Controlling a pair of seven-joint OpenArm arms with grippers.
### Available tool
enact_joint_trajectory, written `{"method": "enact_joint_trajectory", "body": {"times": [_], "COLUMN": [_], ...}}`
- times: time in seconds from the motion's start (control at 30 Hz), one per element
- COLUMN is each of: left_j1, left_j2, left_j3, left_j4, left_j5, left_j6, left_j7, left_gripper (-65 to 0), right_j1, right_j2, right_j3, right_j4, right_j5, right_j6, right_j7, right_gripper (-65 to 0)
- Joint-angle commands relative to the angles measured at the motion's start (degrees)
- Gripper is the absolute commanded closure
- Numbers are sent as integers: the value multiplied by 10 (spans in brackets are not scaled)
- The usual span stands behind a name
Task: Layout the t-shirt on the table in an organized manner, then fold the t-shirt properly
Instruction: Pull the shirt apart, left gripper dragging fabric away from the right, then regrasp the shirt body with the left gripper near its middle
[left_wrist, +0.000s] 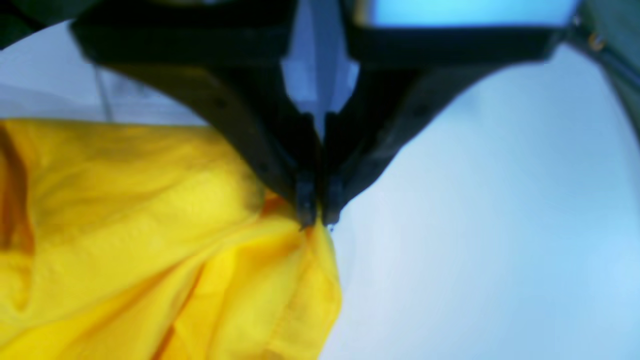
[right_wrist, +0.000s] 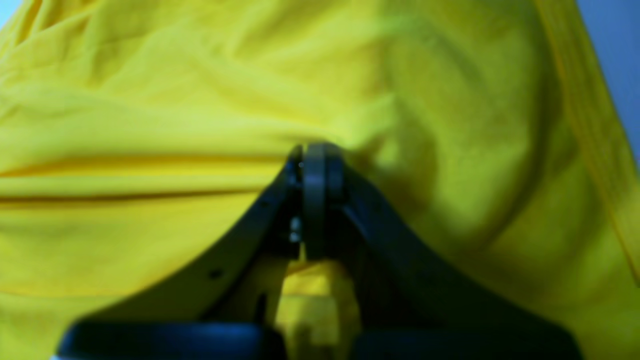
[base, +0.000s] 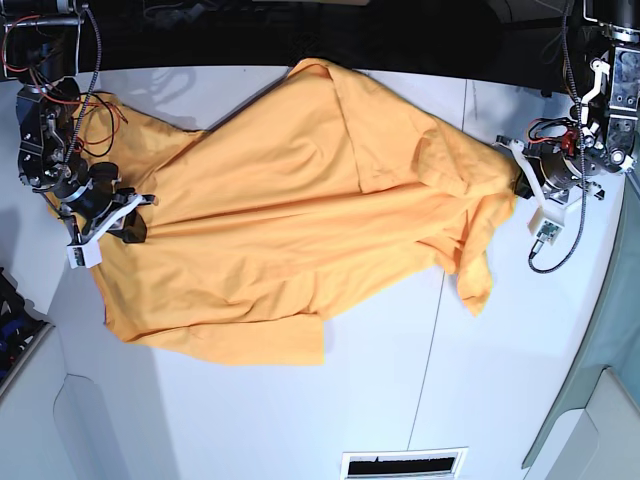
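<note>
The white table is covered across its middle by the t-shirt, stretched between both pincers; its edges are pinched by the left gripper and right gripper.

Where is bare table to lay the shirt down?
Bare table runs along the near edge below the shirt, and in the far-left corner. Crowded at both ends, where the left pincer and right pincer grip cloth.
</note>
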Motion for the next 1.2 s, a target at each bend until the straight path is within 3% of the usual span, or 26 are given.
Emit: {"method": "enact_joint_trajectory", "body": {"times": [0.0, 0.13, 0.23, 0.4, 0.47, 0.57, 0.63, 0.73, 0.9, 1.0, 1.17], "left_j1": [-16, -68, -108, -150, -156, -151, -141, -116, -51, -20, -3], "left_j2": [-11, -11, -11, -12, -13, -23, -31, -31, -10, 17, 92], "left_j3": [-5, -5, -5, -5, -5, -5, -5, -6, -1, 10, 50], "left_j4": [-2, -50, -94, -130, -129, -108, -79, -5, 132, 152, 150], "left_j5": [3, 1, -11, -42, -74, -155, -195, -207, -222, -220, -153], "left_j6": [3, -2, -32, -43, -44, -90, -101, -103, -103, -103, -75], "left_j7": [-13, -16, -16, 6, 35, 44, 45, 45, 66, 62, 37], "left_gripper": [0, 0, 0, 0, -88, -230, -245, -245, -245, -247, -364], "right_j1": [6, 6, 6, 6, 6, 6, 5, 4, 4, 5, 5], "right_j2": [11, 11, 11, 9, 8, 8, 8, 8, 8, 8, 8], "right_j3": [14, 59, 91, 97, 97, 97, 97, 97, 97, 97, 97], "right_j4": [2, 2, 2, 2, 2, 2, 2, 2, 2, 2, 2], "right_j5": [-10, -10, -10, -8, -3, 5, 5, 5, 12, 12, 12], "right_j6": [-15, -28, -27, -24, -21, -21, -21, -21, -21, -21, -21], "right_j7": [-7, -7, -8, -8, -8, -8, -8, -8, -8, -8, -8], "right_gripper": [0, 0, 0, 0, 0, 0, 0, 0, 0, 0, 0]}}
